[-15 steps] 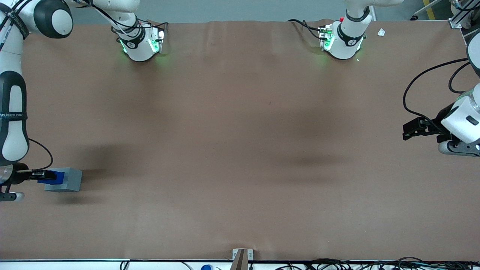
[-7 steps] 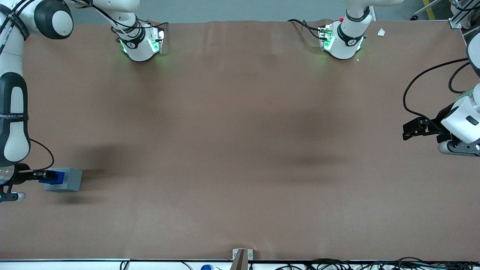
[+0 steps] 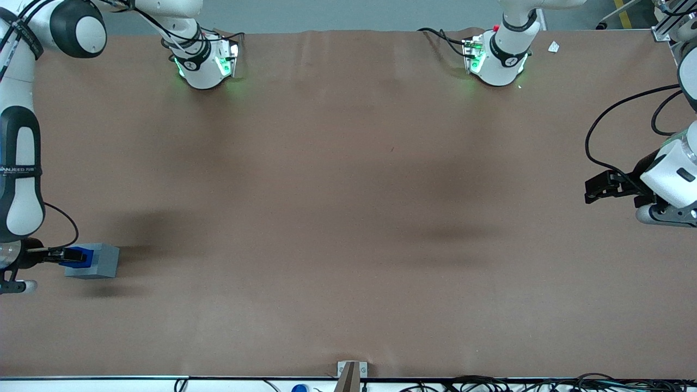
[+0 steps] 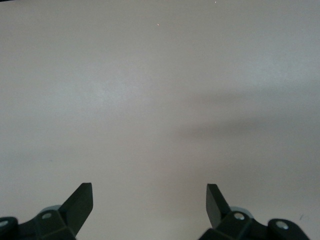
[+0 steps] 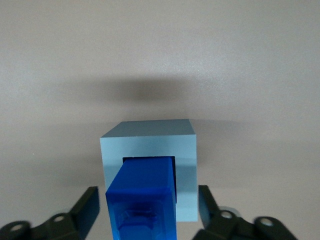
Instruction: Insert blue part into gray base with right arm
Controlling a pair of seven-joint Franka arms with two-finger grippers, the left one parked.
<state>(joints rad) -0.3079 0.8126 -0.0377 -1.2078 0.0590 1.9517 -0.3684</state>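
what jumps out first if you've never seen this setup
The bright blue part catches the eye first, its end in the square recess of the gray base, which sits on the brown table at the working arm's end. The right arm's claw is open, fingers apart on either side of the blue part.

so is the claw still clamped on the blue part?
No: in the right wrist view the claw stands open, fingers clear of the blue part sitting in the gray base.

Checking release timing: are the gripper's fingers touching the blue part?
Apart. The right wrist view shows the gripper open, a finger clear of the blue part, which stands in the gray base.
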